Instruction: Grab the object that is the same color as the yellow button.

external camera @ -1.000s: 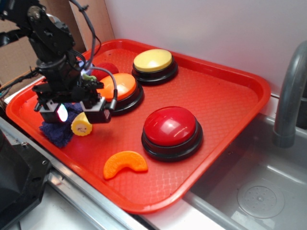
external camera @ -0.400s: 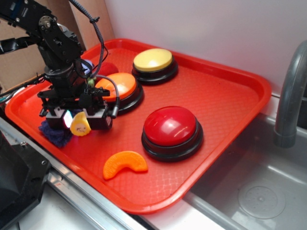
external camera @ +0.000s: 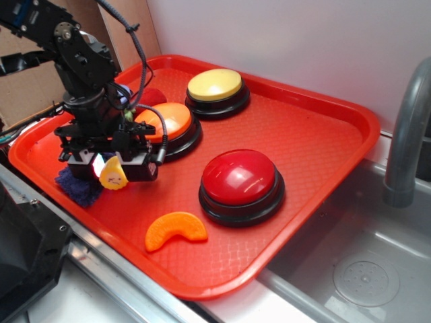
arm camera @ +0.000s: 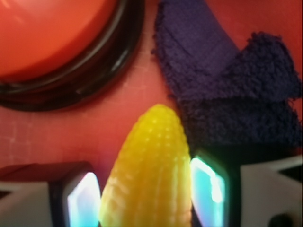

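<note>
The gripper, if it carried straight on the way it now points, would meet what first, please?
The gripper points down at the red tray, with the toy corn between its fingers. The corn's tip would probably touch the bare tray first, between the orange button and purple cloth; depth is unclear.

A red tray (external camera: 337, 114) carries three buttons (yellow button (external camera: 214, 85) rearmost), an orange slice (external camera: 175, 229), purple cloth (external camera: 77, 188).

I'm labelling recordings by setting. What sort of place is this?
Probably a toy kitchen sink set up for robot tests: a grey sink with a faucet, and beside it a red tray of toys and buttons.
</note>
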`<state>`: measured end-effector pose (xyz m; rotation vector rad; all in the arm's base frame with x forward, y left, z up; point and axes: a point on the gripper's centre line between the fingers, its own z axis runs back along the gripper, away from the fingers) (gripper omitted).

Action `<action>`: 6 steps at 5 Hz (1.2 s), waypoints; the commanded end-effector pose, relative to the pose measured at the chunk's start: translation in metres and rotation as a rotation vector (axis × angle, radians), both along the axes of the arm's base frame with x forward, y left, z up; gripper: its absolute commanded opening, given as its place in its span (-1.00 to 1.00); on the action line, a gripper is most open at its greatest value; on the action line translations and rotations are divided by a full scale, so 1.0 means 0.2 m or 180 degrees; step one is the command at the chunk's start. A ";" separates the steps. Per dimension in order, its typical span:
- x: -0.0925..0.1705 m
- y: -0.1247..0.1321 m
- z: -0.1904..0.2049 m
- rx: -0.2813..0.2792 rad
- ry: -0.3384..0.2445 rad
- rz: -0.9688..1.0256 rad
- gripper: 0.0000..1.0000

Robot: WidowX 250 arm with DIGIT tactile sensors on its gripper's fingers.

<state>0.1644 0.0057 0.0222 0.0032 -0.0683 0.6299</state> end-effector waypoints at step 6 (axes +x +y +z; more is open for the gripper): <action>-0.06 -0.04 0.68 0.0073 -0.0196 -0.1832 -1.00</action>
